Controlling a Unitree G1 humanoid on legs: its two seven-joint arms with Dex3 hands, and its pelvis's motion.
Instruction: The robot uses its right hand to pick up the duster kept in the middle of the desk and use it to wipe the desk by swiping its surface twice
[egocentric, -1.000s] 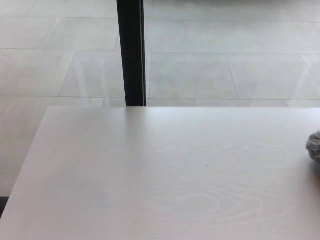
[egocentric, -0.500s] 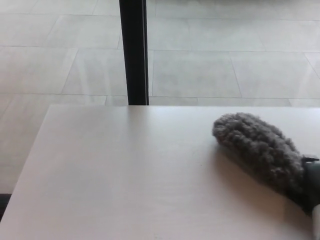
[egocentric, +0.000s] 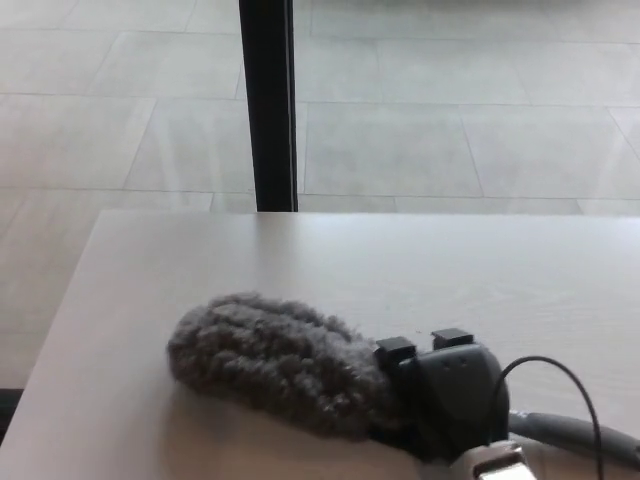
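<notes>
A pale wood-grain desk (egocentric: 300, 260) fills the lower half of the head view, its far edge running level across the picture and its left edge slanting down toward the bottom left corner. Beyond it lies a floor of large light-grey tiles (egocentric: 130, 140) with thin darker joints, glossy enough to catch soft, even light. A black upright post (egocentric: 268, 100) rises from just behind the desk's far edge to the top of the picture.
</notes>
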